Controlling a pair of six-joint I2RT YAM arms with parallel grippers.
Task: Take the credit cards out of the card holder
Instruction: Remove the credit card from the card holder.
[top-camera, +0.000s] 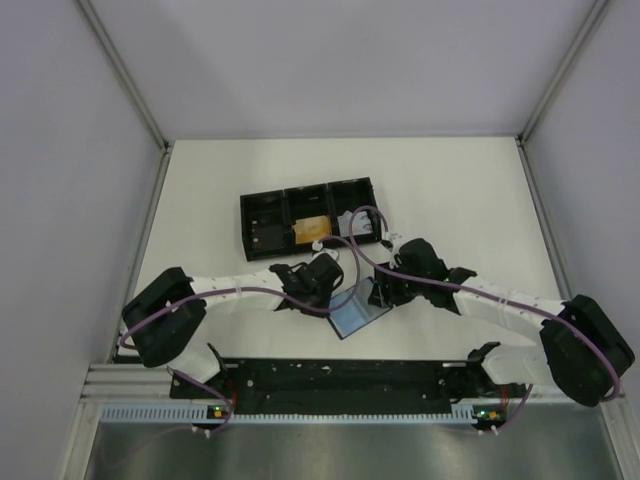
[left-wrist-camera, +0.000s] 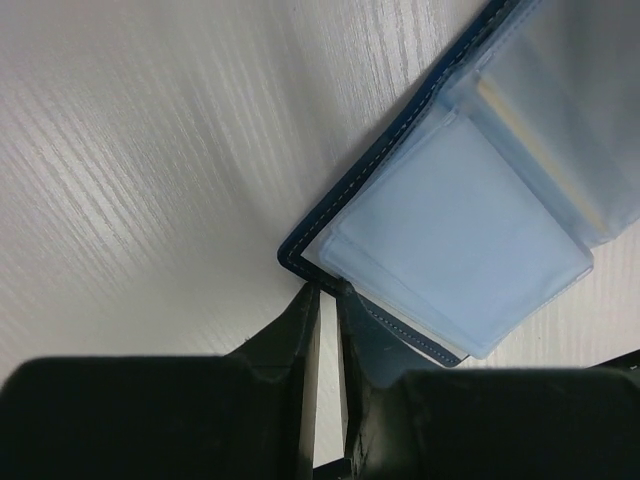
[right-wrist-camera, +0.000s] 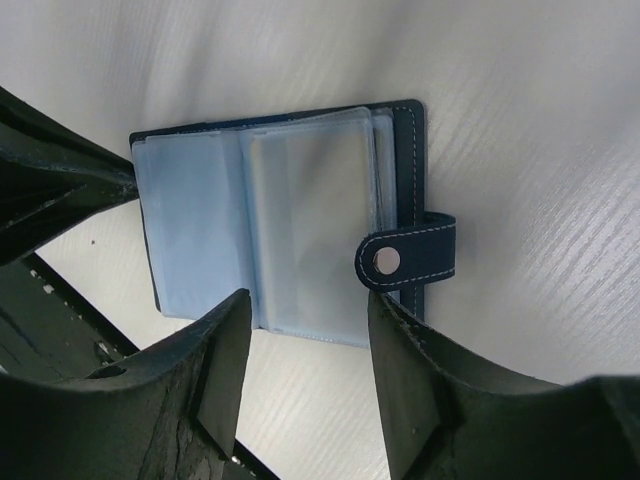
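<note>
Both arms have white link shells and bulky black joint housings: the left arm at eight o'clock, the right arm at four. A purple cable trails along each. The jaws are matte black.

A black plastic tray with 3 compartments sits mid-way back on the white wood-grain table, plain grey walls around.

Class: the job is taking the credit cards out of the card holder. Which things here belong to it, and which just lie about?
Job: card holder, open; orange-tan card; left gripper; right gripper.
Lying about: black tray, holding that card.
</note>
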